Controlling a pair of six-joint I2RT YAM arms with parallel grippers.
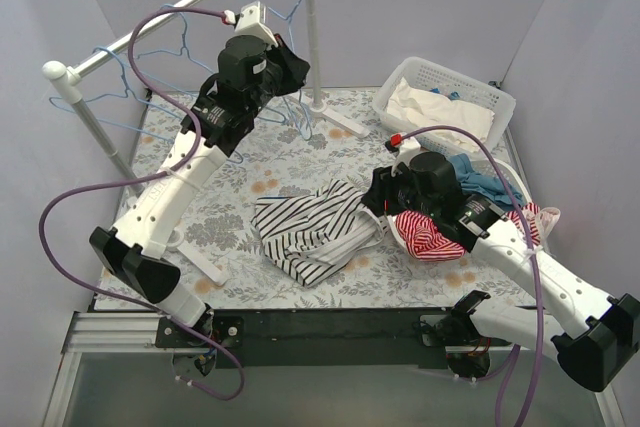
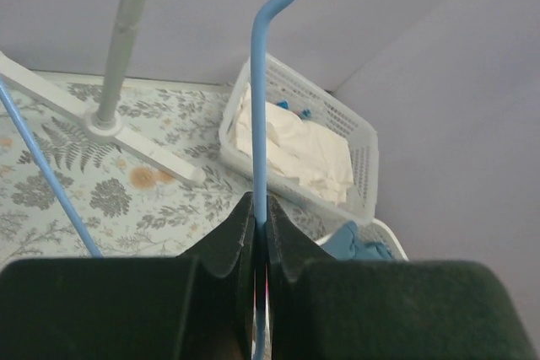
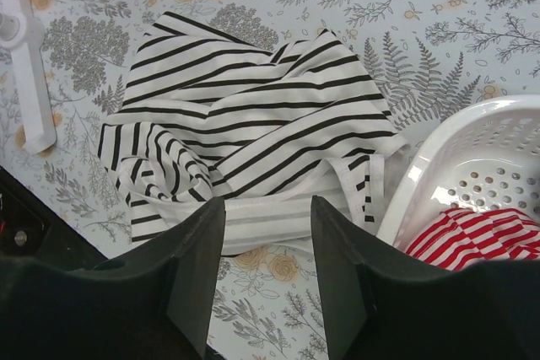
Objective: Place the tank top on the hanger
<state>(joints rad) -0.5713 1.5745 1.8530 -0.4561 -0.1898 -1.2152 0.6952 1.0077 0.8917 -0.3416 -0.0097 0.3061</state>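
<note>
The tank top [image 1: 310, 227], white with thin black stripes, lies crumpled on the flowered table [image 1: 260, 162] near the middle. In the right wrist view the tank top [image 3: 245, 115] spreads just ahead of my right gripper [image 3: 266, 208], which hangs open over its white hem with nothing between the fingers. From above, the right gripper [image 1: 378, 202] sits at the garment's right edge. My left gripper [image 2: 260, 208] is shut on the thin light-blue wire of the hanger [image 2: 259, 124]. From above, the left gripper [image 1: 290, 72] is raised beside the rack with the hanger [image 1: 303, 117] below it.
A white basket [image 1: 470, 97] of pale cloth stands at the back right. A second white basket [image 3: 439, 158] holds a red-striped garment [image 1: 425, 232], beside a teal cloth [image 1: 475, 177]. The rack's pole [image 1: 312, 37] and rail [image 1: 170, 12] carry other blue hangers [image 1: 110, 112].
</note>
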